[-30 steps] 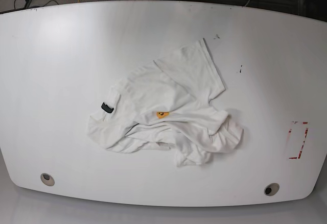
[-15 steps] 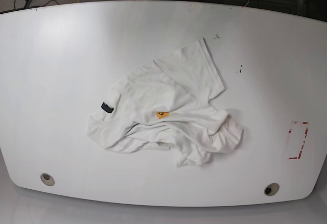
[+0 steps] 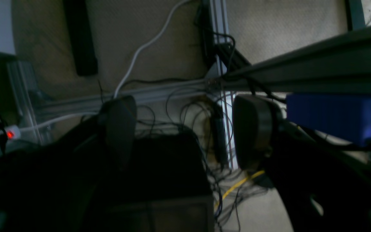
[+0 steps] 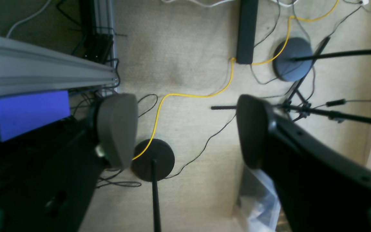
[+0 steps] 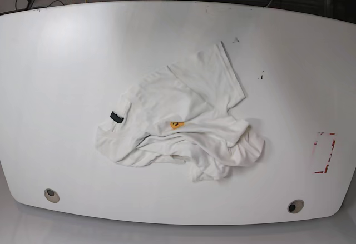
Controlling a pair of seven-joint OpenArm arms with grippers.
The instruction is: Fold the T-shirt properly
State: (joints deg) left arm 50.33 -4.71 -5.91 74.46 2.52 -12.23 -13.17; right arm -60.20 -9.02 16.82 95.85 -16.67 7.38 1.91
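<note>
Although the job is to fold it, the T-shirt [image 5: 178,122] lies as a crumpled heap near the middle of the white desk [image 5: 67,88], so by the look of it nothing of the folding is done: spreading, smoothing and every fold remain. Item, T-shirt: white, bunched along its near edge, one sleeve [image 5: 208,77] flat and pointing to the far side, a small black label [image 5: 116,116] at its left end, a scrap of orange print [image 5: 177,124] showing at the centre; the rest of the print is hidden in the folds. Item, left end effector [image 3: 185,132]: jaws standing wide apart, nothing between them, hanging off the desk over floor, cables and a dark box. Item, right end effector [image 4: 185,129]: jaws likewise wide apart and empty, over carpet, a yellow cable [image 4: 188,95] and round stand bases. Neither arm shows in the base view. Item, desk surroundings: a red-edged marking [image 5: 324,152] near the right edge, two round holes [image 5: 51,195] along the near edge, small dark specks [image 5: 261,76] beyond the shirt. Nothing on the desk appears to block access to the cloth; the tangle of layers itself is the likely hindrance.
</note>
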